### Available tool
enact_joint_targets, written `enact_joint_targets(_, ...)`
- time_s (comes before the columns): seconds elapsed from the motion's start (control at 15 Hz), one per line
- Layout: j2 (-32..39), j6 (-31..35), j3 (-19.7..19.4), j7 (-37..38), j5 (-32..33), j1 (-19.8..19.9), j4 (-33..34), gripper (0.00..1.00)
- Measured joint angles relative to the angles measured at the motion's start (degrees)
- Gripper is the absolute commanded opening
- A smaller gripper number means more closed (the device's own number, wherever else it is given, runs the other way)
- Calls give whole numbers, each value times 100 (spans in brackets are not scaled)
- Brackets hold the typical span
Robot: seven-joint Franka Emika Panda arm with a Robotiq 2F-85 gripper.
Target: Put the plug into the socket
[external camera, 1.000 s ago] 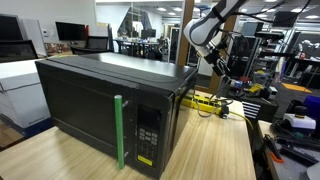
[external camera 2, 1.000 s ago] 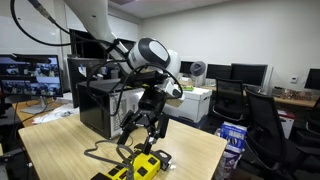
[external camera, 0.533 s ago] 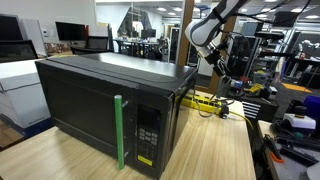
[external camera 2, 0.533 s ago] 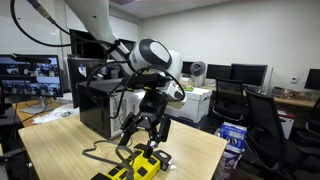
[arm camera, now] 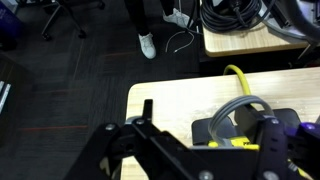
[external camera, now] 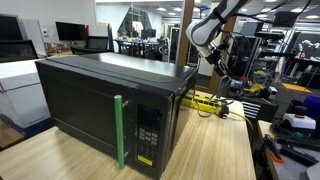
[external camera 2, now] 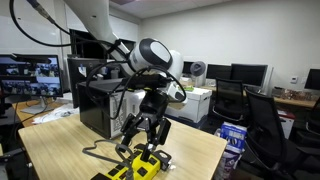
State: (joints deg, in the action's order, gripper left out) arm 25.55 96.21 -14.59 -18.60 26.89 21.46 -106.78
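The yellow power strip [external camera 2: 135, 170] lies on the wooden table [external camera 2: 70, 145] beside the black microwave [external camera: 100, 105]; it also shows in an exterior view [external camera: 207, 101]. My gripper [external camera 2: 142, 150] hangs well above the strip with its fingers spread. In the wrist view the gripper [arm camera: 207, 118] is open on either side of a black plug [arm camera: 212, 130] with a grey looped cable [arm camera: 245, 108]. A strip of yellow [arm camera: 235, 144] shows just below the plug. I cannot tell whether the fingers touch the plug.
A yellow cable [arm camera: 240, 78] runs off the table's edge [arm camera: 135, 90]. Black office chairs [external camera 2: 262, 120] and desks with monitors stand beyond the table. A green strip [external camera: 119, 130] runs down the microwave's front.
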Motion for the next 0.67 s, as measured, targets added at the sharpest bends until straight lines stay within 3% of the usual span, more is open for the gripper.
enact_joint_targets(0.53,1,0,1,0,-210,11,0,3)
enact_joint_targets(0.67,4,-5,11,0,-432,11,6,0)
